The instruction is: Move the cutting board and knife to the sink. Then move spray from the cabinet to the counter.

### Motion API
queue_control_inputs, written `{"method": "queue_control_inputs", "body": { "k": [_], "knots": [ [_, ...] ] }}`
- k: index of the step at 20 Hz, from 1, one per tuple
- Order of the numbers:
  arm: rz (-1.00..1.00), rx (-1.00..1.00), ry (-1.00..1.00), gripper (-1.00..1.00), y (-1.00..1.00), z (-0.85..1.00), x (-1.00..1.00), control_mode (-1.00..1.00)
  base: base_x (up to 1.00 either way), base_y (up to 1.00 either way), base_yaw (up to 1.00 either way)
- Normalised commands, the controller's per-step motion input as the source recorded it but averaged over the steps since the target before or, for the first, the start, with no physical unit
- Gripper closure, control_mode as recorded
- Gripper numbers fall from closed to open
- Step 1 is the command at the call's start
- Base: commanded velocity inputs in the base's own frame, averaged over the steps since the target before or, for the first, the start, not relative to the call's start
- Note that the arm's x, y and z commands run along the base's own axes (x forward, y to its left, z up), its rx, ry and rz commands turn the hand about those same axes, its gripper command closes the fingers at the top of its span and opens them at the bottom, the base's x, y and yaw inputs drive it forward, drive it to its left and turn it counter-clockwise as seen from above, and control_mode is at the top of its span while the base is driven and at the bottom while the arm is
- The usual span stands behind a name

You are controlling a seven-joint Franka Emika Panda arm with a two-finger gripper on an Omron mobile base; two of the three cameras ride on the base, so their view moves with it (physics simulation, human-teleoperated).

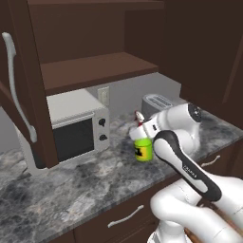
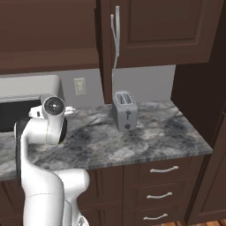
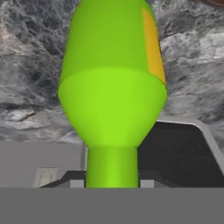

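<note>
Microwave [image 1: 76, 130] at the back left of the counter [image 1: 71, 190], toaster [image 1: 156, 105] at the back right, wall outlet [image 1: 103, 95] between them. Open cabinet [image 1: 95, 71] overhead, its door [image 1: 23, 85] swung out in front of the microwave. Spray [image 1: 143, 148], upright, low over the counter between the two appliances, gripper [image 3: 112, 183] clamped on its neck. Hand view: green body, yellow label, marbled stone beyond. Right base view: drawers [image 2: 163, 194] under the worktop, closed wall cabinet [image 2: 159, 31].

Green spray [image 1: 143, 149] with yellow label; grey marbled counter [image 1: 71, 185]; dark brown cabinet [image 1: 90, 71].
</note>
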Motion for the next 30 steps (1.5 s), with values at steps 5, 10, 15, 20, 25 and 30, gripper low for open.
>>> {"method": "queue_control_inputs", "body": {
  "k": [5, 10, 15, 20, 25, 30],
  "knots": [
    [0.00, 0.00, -0.24, 1.00, 0.00, -0.37, 0.26, -1.00, 0.00, 0.00, 0.00],
    [0.00, 0.03, -0.17, 1.00, 0.00, -0.33, 0.31, -1.00, 0.00, 0.00, 0.00],
    [0.00, 0.06, -0.10, 1.00, 0.00, -0.33, 0.38, -1.00, 0.00, 0.00, 0.00],
    [0.00, 0.04, -0.01, 1.00, 0.00, -0.31, 0.21, -1.00, 0.00, 0.00, 0.00],
    [0.00, 0.00, 0.00, 1.00, 0.00, -0.37, 0.15, -1.00, 0.00, 0.00, 0.00],
    [0.00, 0.00, 0.00, 1.00, 0.00, -0.58, 0.02, -1.00, 0.00, 0.00, 0.00]
  ]
}}
